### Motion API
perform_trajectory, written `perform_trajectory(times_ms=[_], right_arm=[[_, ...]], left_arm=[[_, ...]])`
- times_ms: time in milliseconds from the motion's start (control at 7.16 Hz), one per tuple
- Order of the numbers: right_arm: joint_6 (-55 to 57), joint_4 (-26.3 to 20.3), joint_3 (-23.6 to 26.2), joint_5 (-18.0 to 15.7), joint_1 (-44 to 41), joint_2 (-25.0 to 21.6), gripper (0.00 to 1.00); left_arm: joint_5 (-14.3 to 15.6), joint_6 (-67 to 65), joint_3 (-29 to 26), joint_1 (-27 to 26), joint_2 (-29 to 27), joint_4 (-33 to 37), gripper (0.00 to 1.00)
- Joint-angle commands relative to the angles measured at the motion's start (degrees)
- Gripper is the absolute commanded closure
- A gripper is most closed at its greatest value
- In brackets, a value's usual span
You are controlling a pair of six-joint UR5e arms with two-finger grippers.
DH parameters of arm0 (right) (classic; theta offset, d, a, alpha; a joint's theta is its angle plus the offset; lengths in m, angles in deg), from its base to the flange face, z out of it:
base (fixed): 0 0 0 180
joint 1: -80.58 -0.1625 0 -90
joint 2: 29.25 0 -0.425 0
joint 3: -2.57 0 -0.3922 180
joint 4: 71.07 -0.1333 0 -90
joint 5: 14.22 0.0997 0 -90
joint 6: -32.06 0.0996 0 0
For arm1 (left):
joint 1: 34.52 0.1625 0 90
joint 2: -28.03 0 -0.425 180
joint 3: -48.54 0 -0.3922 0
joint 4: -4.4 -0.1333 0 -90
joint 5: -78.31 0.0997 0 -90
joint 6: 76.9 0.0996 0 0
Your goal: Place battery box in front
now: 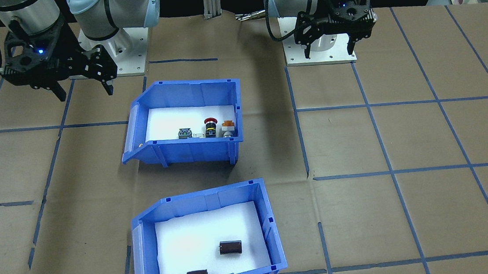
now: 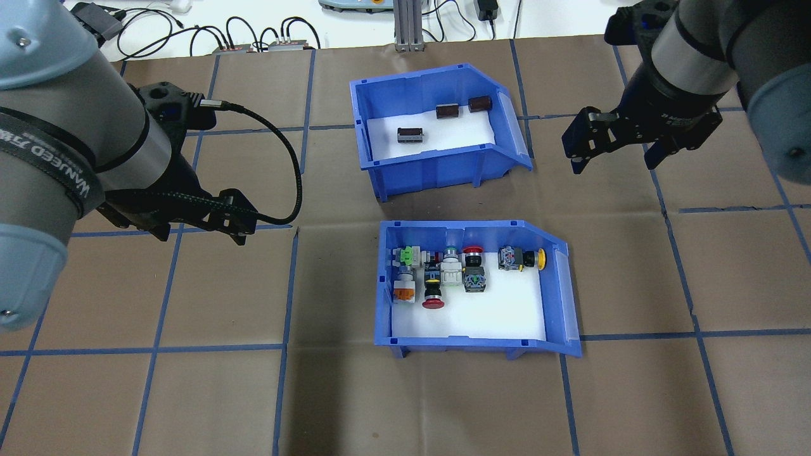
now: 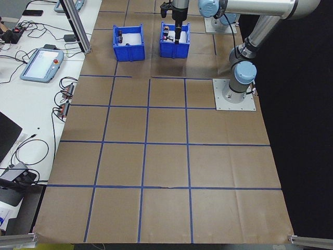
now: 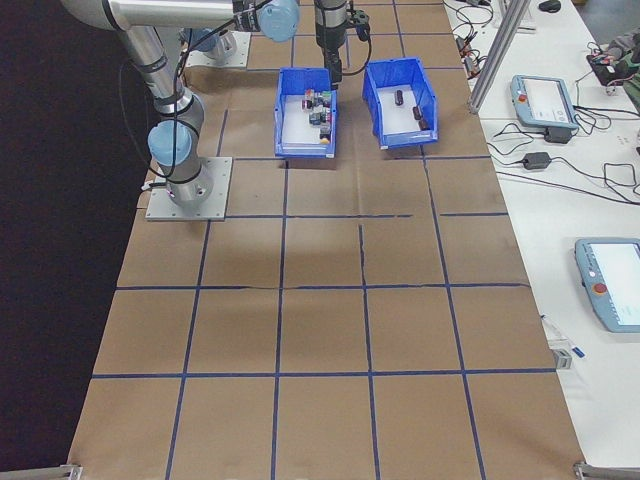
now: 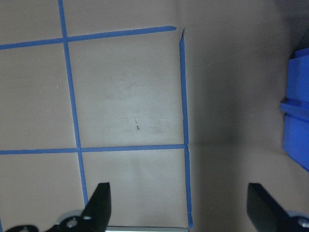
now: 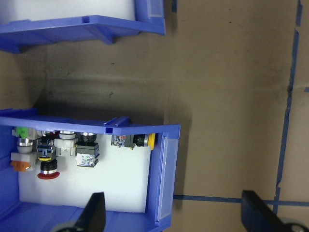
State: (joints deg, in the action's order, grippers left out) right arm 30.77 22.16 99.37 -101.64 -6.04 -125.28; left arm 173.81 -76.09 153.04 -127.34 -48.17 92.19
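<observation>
You'll see the battery box (image 2: 437, 136) on the tabletop (image 2: 190, 392) beyond the switch bin (image 2: 475, 288), between both grippers; left gripper (image 2: 203, 225) and right gripper (image 2: 618, 152) hover apart from it, jaws spread, holding nothing, bare paper beside each

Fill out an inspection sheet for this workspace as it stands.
Surface: table covered in brown paper with blue tape grid.
Job's things: battery box, far from robot, holding three dark batteries.
Clutter: switch bin, nearer the robot, full of push-buttons.
Grippers: left gripper open, empty, over bare paper; right gripper open, empty, beside the bins.
Cables: black cable looping off the left wrist.
Surroundings: teach pendants and wiring on side benches.
</observation>
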Motion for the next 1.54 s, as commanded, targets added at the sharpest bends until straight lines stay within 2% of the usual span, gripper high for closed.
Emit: perform_trajectory(times_ms=[0,279,559,1397], right_arm=[[11.10,-0.50,-0.56,0.57,0.76,0.75,0.00],[11.13,-1.29,-4.58,-0.29,0.06,5.47,0.00],[10.61,-4.79,-12.48,-3.36,-3.44,10.84,0.00],[9.02,-4.81,-12.25,-3.73,-3.37,11.31,0.00]], left_arm=[[0.03,0.07,0.09,0.00,-0.08,-0.25,0.01],[0.12,0.24,0.18,0.00,-0.17,-0.52,0.01],[0.03,0.07,0.18,0.09,-0.17,-0.43,0.01],[-0.05,0.07,0.18,0.18,-0.08,-0.43,0.01]])
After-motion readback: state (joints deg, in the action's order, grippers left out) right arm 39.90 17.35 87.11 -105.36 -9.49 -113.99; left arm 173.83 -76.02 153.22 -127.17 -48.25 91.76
